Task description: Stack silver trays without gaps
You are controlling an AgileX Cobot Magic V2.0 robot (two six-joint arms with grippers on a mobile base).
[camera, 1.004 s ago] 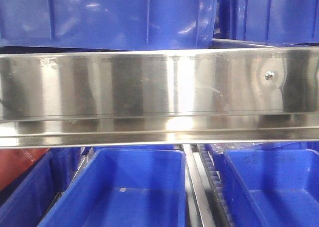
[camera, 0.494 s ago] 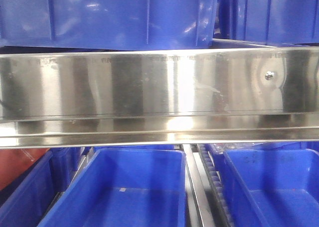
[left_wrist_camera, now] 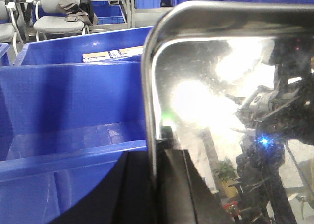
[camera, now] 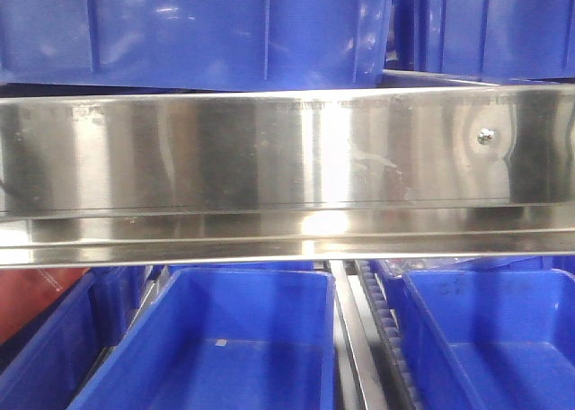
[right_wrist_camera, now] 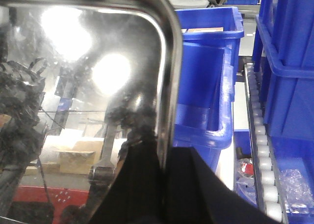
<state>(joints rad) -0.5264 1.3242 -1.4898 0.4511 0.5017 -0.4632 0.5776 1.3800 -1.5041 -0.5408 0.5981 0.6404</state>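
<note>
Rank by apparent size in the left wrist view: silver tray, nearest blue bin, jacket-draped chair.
1. silver tray, right against the camera, so inflated.
2. nearest blue bin.
3. jacket-draped chair, far back.

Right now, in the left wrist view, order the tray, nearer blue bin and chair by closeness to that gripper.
1. silver tray, held by left gripper.
2. near blue bin, beside it, image left.
3. chair, far back, top left.

A warehouse storeroom: blue plastic bins (camera: 243, 347) ranked on steel shelving (camera: 269, 158) with roller tracks (right_wrist_camera: 261, 150).
</note>
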